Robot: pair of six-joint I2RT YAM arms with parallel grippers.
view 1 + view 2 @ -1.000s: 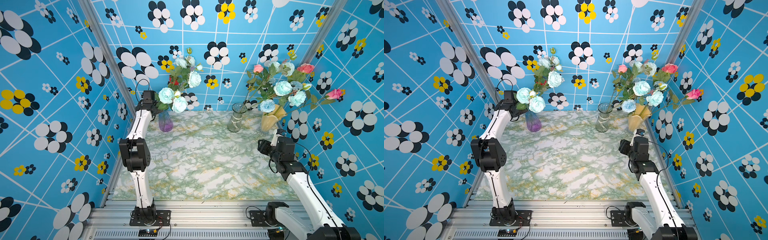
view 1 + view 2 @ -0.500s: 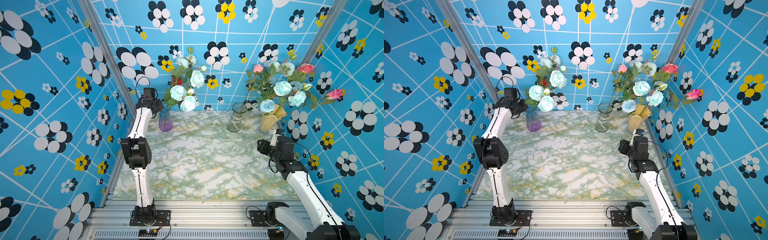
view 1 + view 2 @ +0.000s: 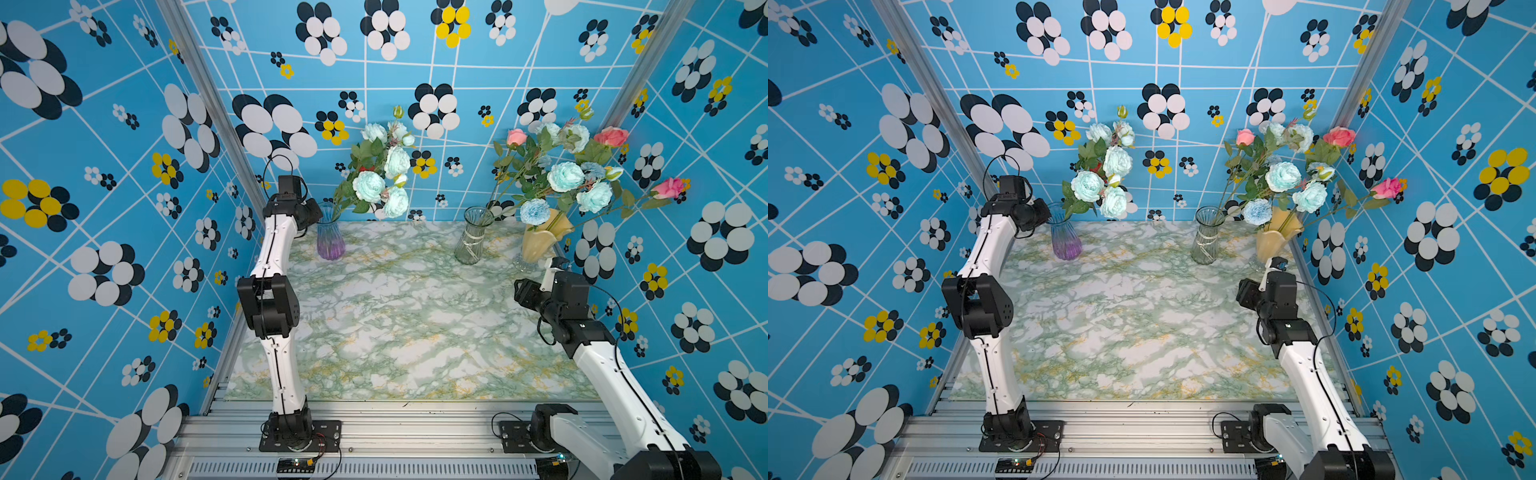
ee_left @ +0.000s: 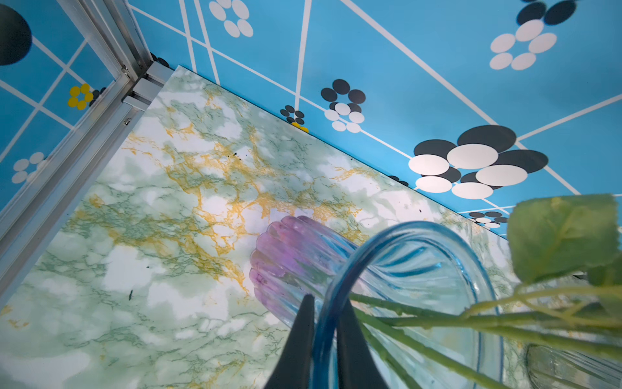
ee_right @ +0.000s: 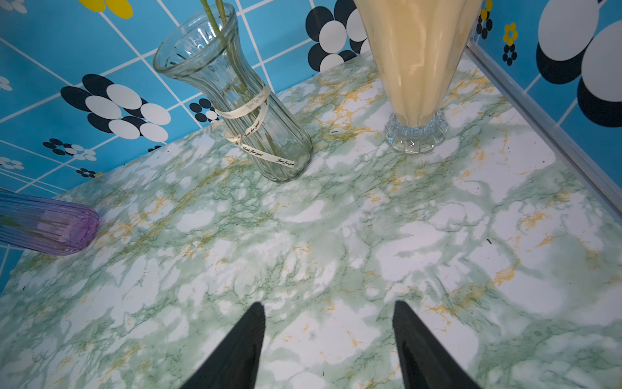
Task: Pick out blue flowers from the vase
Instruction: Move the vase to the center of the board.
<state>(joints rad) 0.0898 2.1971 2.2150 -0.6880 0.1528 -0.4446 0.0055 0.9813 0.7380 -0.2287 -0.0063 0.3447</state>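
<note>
Pinching the lip of the purple vase (image 4: 289,249), the left gripper (image 4: 325,299) has its two dark fingers (image 4: 298,336) nearly together, with only the thickness of the blue-tinted glass between them. One finger lies outside the wall and one inside the mouth, beside the green stems (image 4: 437,320) that lean out of it. In both top views this gripper (image 3: 312,214) sits at the vase's mouth, at the far left of the marbled table (image 3: 395,324). One bunch of blue flowers (image 3: 376,185) rises from this vase, leaning away from the arm. A second bunch stands in the yellow vase (image 3: 544,237) in the far right corner, mixed with pink roses (image 3: 611,136). A clear vase (image 3: 471,237) with a couple of stems in it stands between the two, nearer the yellow one. The right gripper (image 5: 328,303) hangs high over bare table near the yellow vase's foot. Its fingers are spread well apart, with nothing between them and touching nothing.
</note>
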